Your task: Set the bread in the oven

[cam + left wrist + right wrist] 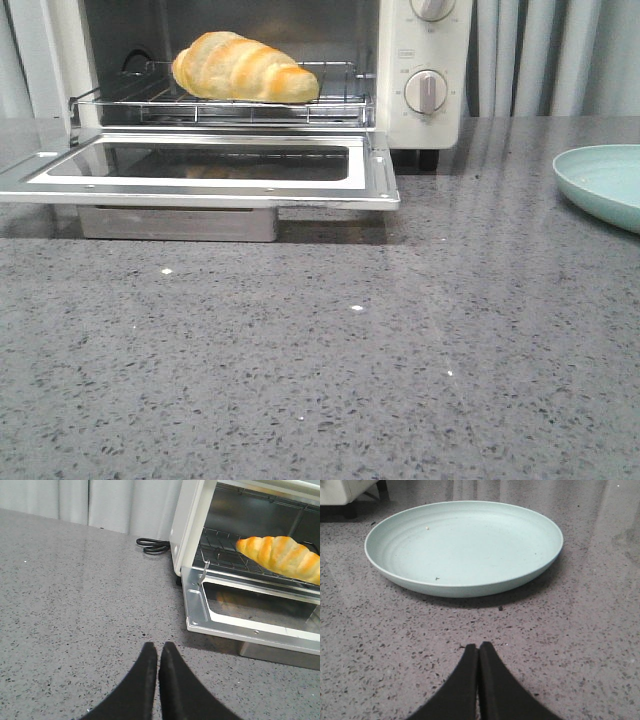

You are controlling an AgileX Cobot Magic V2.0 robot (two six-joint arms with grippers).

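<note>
The golden-brown bread [243,68] lies on the wire rack [225,105] inside the cream-white oven [425,110]. The oven's glass door [205,170] is dropped open and lies flat. The bread also shows in the left wrist view [281,555], on the rack [220,555] behind the open door [240,622]. My left gripper [158,647] is shut and empty, over the grey counter to the left of the oven. My right gripper [478,647] is shut and empty, over the counter in front of the plate. Neither gripper shows in the front view.
A pale mint-green plate [462,545] stands empty on the counter; in the front view the plate [605,180] is at the right edge. A black cable [152,545] lies beside the oven's left side. Grey curtains hang behind. The counter [320,350] is speckled grey stone.
</note>
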